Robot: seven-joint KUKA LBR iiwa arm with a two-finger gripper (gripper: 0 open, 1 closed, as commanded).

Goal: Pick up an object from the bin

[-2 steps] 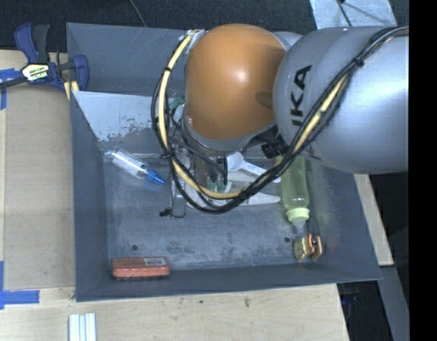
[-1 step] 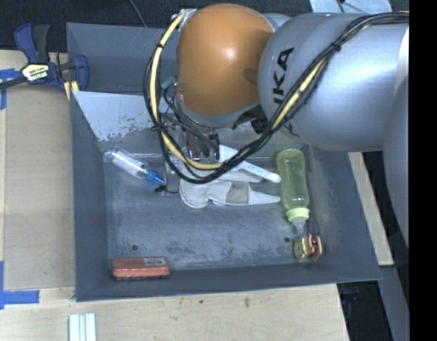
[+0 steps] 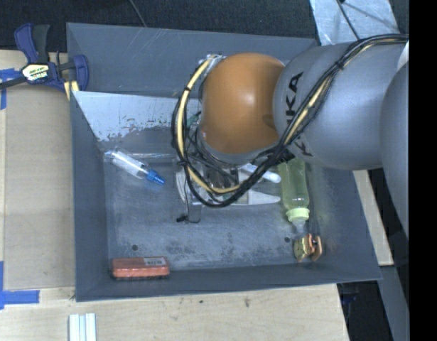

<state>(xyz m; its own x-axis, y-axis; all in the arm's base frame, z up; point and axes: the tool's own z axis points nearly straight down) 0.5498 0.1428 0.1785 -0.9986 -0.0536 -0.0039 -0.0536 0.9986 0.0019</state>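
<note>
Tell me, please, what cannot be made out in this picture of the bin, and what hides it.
1. Pincer, camera view: mostly under the orange cover and cables; open or shut cannot be told.
2. Green bottle, camera view: its upper end is hidden by the arm.
3. White thing beside the bottle: mostly under the cables; its kind is unclear.
4. Small brass thing at the lower right: too small to identify.

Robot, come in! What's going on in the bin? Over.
Gripper low over a white thing, mid-bin. Clear syringe, blue tip, on view's left. Green bottle on view's right. Nothing between gripper and syringe.
</note>
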